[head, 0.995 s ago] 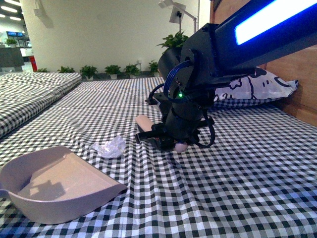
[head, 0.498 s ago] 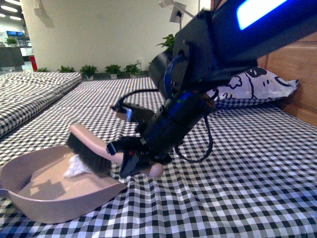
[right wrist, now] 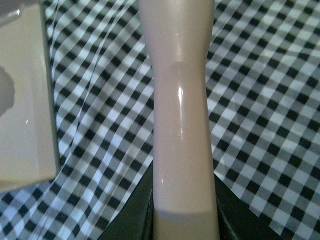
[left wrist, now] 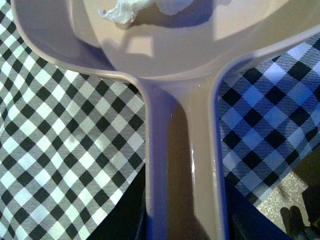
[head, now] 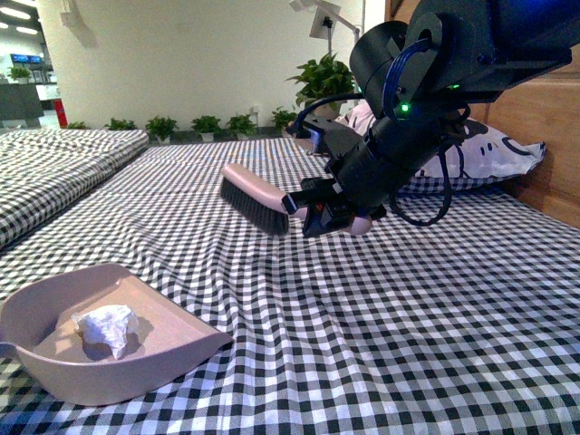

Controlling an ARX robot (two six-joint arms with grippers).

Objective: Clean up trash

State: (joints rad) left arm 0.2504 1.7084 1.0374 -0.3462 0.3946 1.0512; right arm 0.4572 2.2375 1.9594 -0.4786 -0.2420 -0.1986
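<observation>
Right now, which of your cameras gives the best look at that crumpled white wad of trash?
The front view: the whole trash shows, lying inside the pink dustpan. The left wrist view catches only its edge at the top of the picture, above the dustpan's handle. The right wrist view shows the brush over the checked cloth and part of the dustpan, no trash.

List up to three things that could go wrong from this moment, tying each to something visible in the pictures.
1. The trash lies loose in the dustpan, whose open lip faces the bed; tilting the pan forward could spill it back out.
2. The right gripper holds the brush raised over the checked sheet; a low swing might snag the wrinkled fabric.
3. The wad looks light, so a quick lift of the pan could flick it off.
</observation>
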